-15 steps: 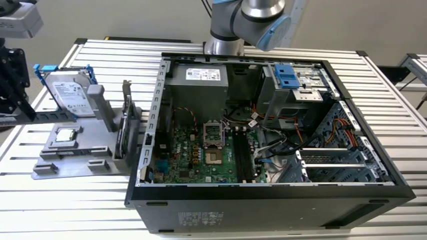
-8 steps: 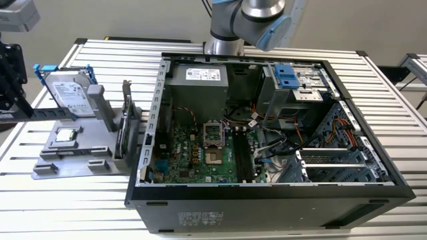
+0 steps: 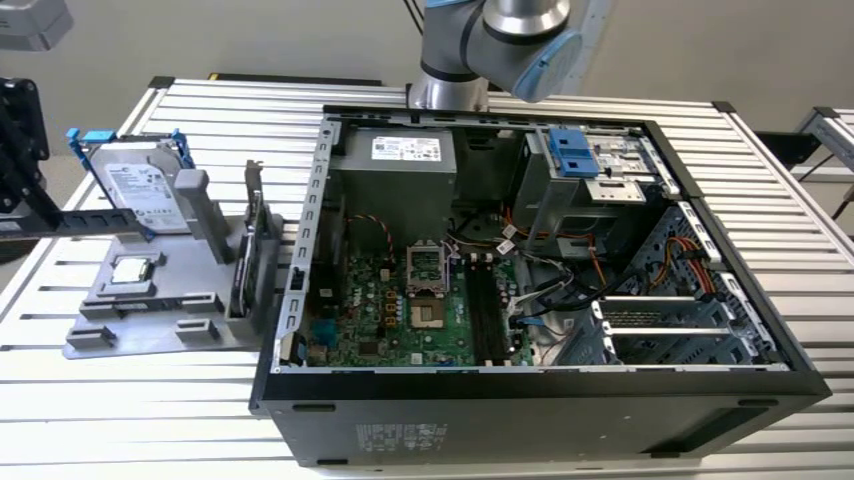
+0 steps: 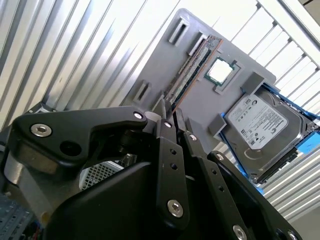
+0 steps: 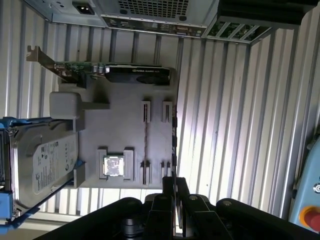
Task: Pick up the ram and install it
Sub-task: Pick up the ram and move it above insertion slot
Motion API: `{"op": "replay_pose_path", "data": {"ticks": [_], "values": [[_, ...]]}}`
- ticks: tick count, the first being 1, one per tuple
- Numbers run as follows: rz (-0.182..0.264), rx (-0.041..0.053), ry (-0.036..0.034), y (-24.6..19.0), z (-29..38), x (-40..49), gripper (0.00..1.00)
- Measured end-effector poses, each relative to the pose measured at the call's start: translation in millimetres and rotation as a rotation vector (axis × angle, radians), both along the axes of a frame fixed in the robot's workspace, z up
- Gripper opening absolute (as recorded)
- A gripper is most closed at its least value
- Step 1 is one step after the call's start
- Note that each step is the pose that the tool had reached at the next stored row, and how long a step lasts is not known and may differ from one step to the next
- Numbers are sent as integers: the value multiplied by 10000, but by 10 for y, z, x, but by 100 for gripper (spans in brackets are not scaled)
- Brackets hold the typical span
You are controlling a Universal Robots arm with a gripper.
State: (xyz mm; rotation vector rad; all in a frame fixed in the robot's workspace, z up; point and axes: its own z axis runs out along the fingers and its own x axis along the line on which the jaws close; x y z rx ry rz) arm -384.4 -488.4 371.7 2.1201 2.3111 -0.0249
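The ram (image 3: 87,222) is a long dark stick held level at the exterior view's left, above the grey holder (image 3: 147,320). My gripper (image 3: 14,222) is shut on the middle of it, at the picture's edge. The stick runs outward from the fingertips in both wrist views. In the second wrist view the ram (image 4: 192,67) shows its row of chips beyond the gripper (image 4: 167,112). In the first wrist view the ram (image 5: 173,142) is seen edge-on past the gripper (image 5: 174,182), beside the holder's slot posts (image 5: 166,111).
The holder also carries a silver hard drive (image 3: 134,185) in a blue bracket, a square processor chip (image 3: 131,270) and a graphics card (image 3: 251,250). The open computer case (image 3: 534,400) stands to the exterior view's right, with dark memory slots (image 3: 487,310) on its motherboard. A slatted metal table lies beneath.
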Motion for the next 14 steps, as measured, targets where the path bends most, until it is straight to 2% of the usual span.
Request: {"op": "replay_pose_path", "data": {"ticks": [7, 14], "values": [[1, -2, 2, 0, 24, 12, 0], [0, -1, 1, 0, 32, 82, 0]]}}
